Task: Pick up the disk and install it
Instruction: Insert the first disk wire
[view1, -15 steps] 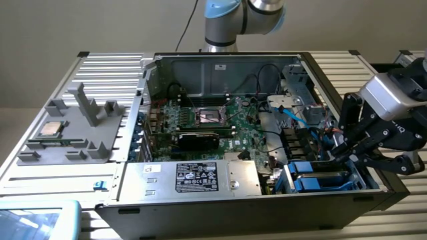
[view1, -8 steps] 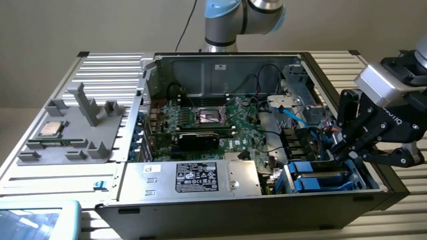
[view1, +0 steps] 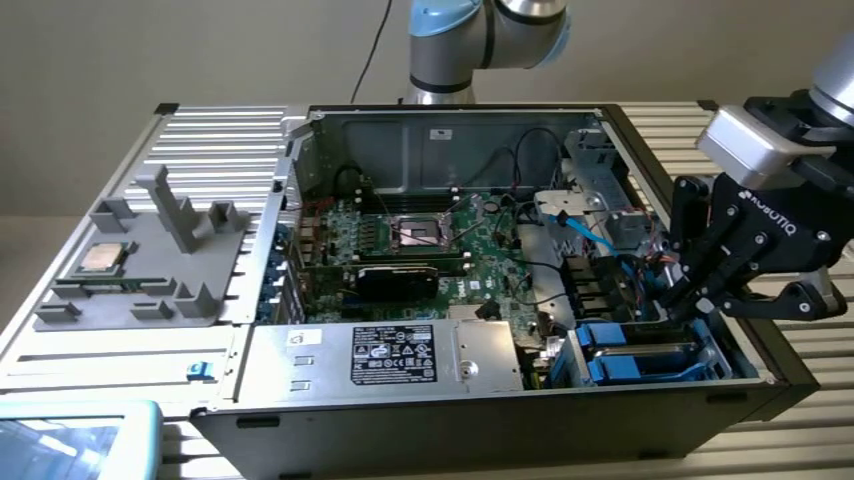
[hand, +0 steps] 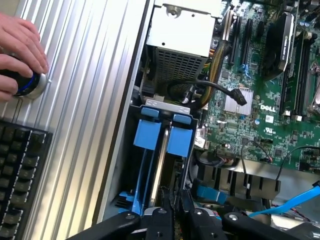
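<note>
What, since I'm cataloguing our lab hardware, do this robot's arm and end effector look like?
The arm has light blue joint covers and silver-grey metal segments, with a thin black cable beside its base. A silver-grey block joins it to the end effector, which is black, built of hinged link bars, and carries white ROBOTIQ lettering.

Blue-framed disk (view1: 627, 368), on edge, in drive bay (view1: 574, 355)

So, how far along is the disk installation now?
Done: the disk stands on edge inside the drive bay of the computer case. In hand: the gripper is at its end, apparently shut on it. Left: it is not yet released, and I cannot tell whether it is fully seated.
</note>
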